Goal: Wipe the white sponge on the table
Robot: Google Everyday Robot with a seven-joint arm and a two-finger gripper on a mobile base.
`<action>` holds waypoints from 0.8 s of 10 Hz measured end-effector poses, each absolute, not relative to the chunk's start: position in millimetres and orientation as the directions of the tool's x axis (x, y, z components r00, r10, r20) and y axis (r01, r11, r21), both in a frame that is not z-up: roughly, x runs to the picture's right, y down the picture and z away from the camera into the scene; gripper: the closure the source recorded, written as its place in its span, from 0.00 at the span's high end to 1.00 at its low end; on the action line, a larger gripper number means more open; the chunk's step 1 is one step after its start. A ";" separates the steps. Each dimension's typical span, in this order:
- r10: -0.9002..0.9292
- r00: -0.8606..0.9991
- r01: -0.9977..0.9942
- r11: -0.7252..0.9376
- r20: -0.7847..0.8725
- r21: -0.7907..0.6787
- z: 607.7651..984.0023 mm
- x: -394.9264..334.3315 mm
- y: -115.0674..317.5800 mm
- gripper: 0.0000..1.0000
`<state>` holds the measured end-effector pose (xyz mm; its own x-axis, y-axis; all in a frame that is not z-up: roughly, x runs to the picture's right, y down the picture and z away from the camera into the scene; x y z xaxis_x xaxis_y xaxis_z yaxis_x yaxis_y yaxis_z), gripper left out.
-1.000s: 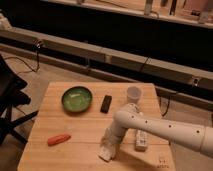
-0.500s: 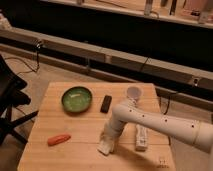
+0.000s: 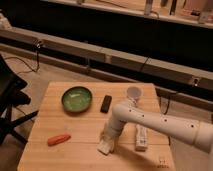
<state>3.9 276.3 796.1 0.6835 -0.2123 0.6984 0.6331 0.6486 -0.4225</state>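
The white sponge [image 3: 106,146] lies flat on the light-wood table [image 3: 65,122], near its front edge at the middle. My gripper [image 3: 109,137] is at the end of the white arm that reaches in from the right. It points down and sits on top of the sponge, covering its rear part. The sponge's front edge shows below the gripper.
A green bowl [image 3: 77,98] stands at the back left. A black bar [image 3: 106,103] lies behind the gripper. A white cup [image 3: 133,93] stands at the back right. A white tube [image 3: 142,136] lies right of the gripper. An orange carrot [image 3: 59,139] lies front left.
The gripper and the sponge have slid a short way left and toward the back edge. The arm's elbow has swung with them.
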 end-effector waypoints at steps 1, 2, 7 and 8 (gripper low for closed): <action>-0.215 0.681 0.637 0.645 0.700 -0.422 796.8 2.8 275.6 0.06; -0.217 0.681 0.638 0.644 0.700 -0.421 796.9 2.7 275.7 0.06; -0.218 0.683 0.633 0.652 0.697 -0.417 805.6 -7.0 261.0 0.06; -0.219 0.683 0.634 0.651 0.697 -0.417 806.2 -7.7 260.6 0.06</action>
<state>-7.7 260.6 806.2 0.6828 -0.2188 0.6971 0.6345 0.6506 -0.4173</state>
